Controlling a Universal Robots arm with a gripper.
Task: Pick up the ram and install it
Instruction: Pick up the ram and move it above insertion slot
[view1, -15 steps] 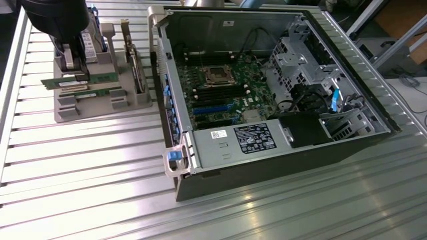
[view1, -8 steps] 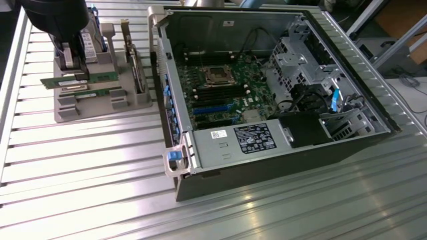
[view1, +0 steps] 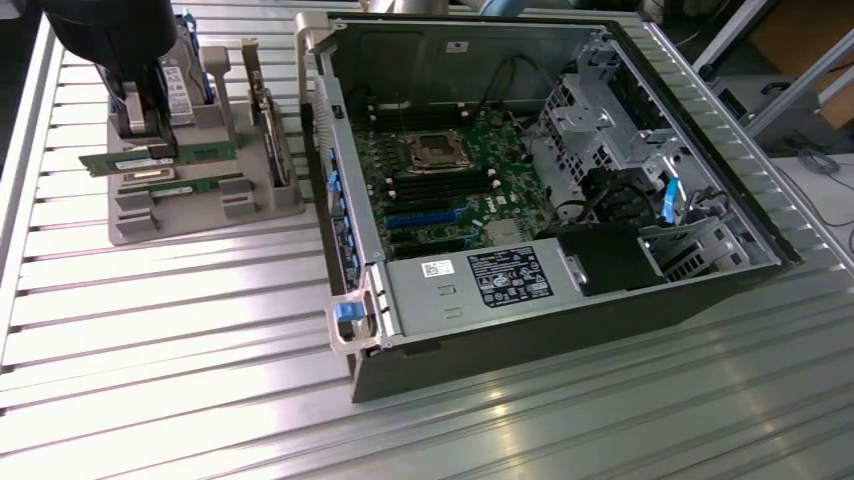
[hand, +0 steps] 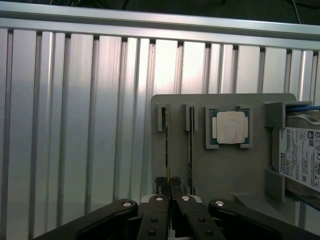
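- Your pincer (hand: 167, 184) is raised above the grey holder (hand: 225, 170). Its fingertips (hand: 160, 185) are drawn almost together, and the thin top edge of the ram (hand: 166, 145) is pinched in the narrow slit between them.
- You can see the ram lifted out of its slot, gripped near its middle.
- A second stick (hand: 190, 145) stands parallel, just beside the one you hold.
- Beyond that second stick, the square processor chip (hand: 231, 126) lies flat in its recess. The hard drive (hand: 300, 157) sits past it, at the holder's edge.
- On the ram's other side the holder ends just beside the slot, and you get bare ribbed table (hand: 75, 125).
- In the exterior view, the holder sits at the far left. The open computer case (view1: 534, 340) is just to its right, with its tall side wall facing the holder.
- The motherboard (view1: 441, 180) lies open to you from above, well apart from the pincer.
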